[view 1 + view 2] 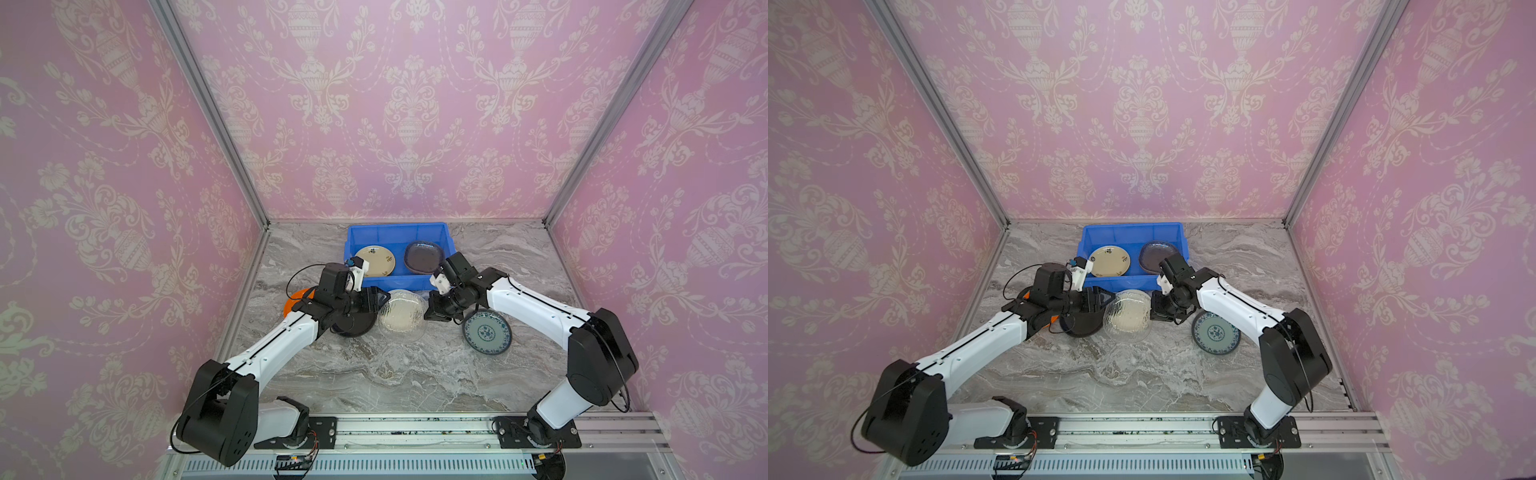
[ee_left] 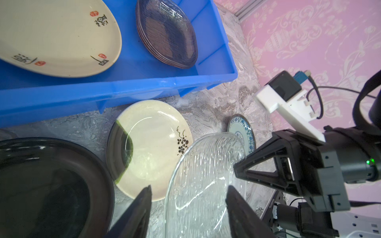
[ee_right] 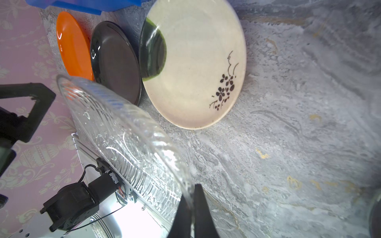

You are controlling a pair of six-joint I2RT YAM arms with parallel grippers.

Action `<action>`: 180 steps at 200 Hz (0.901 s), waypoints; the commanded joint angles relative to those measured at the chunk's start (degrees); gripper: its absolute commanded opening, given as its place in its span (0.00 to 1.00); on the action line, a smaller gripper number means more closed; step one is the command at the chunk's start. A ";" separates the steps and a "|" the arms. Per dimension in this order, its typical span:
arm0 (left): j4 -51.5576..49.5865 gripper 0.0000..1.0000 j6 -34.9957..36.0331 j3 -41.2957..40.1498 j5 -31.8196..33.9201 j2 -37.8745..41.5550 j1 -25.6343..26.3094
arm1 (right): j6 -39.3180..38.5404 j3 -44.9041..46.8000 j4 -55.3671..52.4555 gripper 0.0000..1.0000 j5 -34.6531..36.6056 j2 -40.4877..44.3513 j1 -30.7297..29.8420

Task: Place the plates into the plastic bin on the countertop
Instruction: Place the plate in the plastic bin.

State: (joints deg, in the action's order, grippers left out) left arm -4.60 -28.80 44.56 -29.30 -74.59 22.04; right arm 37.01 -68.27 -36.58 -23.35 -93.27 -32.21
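A clear textured glass plate [image 1: 402,316] [image 3: 123,131] hangs tilted above the countertop [image 1: 395,374], in front of the blue plastic bin [image 1: 397,232]. My right gripper [image 1: 428,309] [image 3: 190,191] is shut on its right rim. My left gripper [image 1: 384,301] [image 2: 188,186] straddles the opposite rim, jaws apart with gaps showing on both sides. Under the glass plate lies a cream plate with black flowers [image 2: 152,144]. A black plate [image 2: 41,185] and an orange plate [image 3: 72,45] lie to the left, a blue-patterned plate [image 1: 487,332] to the right.
Inside the bin lie a cream plate with dark marks [image 1: 375,260] on the left and a stack of smoky glass plates [image 1: 424,257] on the right. Pink wallpapered walls enclose three sides. The arms' mounting rail [image 1: 415,432] runs along the front edge.
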 commanded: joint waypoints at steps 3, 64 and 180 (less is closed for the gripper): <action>-3.66 0.46 2.34 1.20 3.23 -1.42 0.96 | -1.73 0.02 -1.58 0.00 -1.39 0.43 0.56; -3.88 0.38 2.12 0.66 4.75 -3.11 1.69 | -1.43 -0.81 -1.58 0.00 -2.34 0.38 0.82; -4.80 0.20 2.25 0.88 5.86 -4.42 2.22 | 0.40 -1.65 0.05 0.00 -3.25 0.05 1.44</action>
State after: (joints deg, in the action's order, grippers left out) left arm -7.44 -27.88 44.60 -25.02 -78.13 23.77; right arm 36.42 -68.29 -36.77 -25.30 -93.27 -31.09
